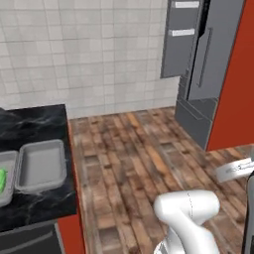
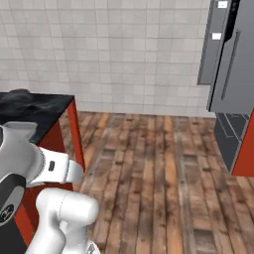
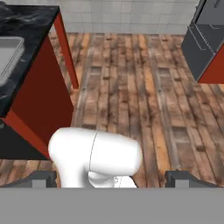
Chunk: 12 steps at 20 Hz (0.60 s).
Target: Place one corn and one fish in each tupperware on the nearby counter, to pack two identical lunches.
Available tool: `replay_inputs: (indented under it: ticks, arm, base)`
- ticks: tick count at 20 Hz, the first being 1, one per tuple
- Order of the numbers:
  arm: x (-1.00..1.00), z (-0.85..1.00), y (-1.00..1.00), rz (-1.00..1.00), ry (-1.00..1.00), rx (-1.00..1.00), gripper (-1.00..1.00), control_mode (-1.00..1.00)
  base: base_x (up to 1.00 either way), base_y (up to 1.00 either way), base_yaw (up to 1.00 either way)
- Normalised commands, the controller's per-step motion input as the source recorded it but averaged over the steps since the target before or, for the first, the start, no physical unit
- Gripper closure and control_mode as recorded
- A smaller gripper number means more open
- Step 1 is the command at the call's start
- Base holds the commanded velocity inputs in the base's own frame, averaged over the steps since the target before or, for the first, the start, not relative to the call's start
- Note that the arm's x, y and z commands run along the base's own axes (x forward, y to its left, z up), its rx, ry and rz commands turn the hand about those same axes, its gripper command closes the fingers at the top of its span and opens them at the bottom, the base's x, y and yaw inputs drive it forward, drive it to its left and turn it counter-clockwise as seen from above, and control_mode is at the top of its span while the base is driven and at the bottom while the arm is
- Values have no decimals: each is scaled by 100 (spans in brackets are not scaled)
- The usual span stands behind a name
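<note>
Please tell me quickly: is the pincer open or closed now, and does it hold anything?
Pincer: open, fingertips spread wide, holding nothing.

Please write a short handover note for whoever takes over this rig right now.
End effector: open, holding nothing, pointed over the wooden floor away from the counter.
Tupperware: the right tray sits empty on the counter; the left tray, at the frame edge, holds a lime green corn.
Done: one corn appears placed.
Left: the other corn and both fish, judging by what shows; the rest of the left tray is cut off.
</note>
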Motion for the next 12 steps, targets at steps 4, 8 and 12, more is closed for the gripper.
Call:
replay_inputs:
  ticks: [4, 8, 12]
  arm:
    - [0, 0, 0, 0, 0, 0, -100, 100]
    - [0, 0, 0, 0, 0, 0, -100, 100]
    - [0, 0, 0, 0, 0, 0, -100, 100]
  base:
    - [100, -90, 0]
    - [100, -42, 0]
    - [100, -4, -2]
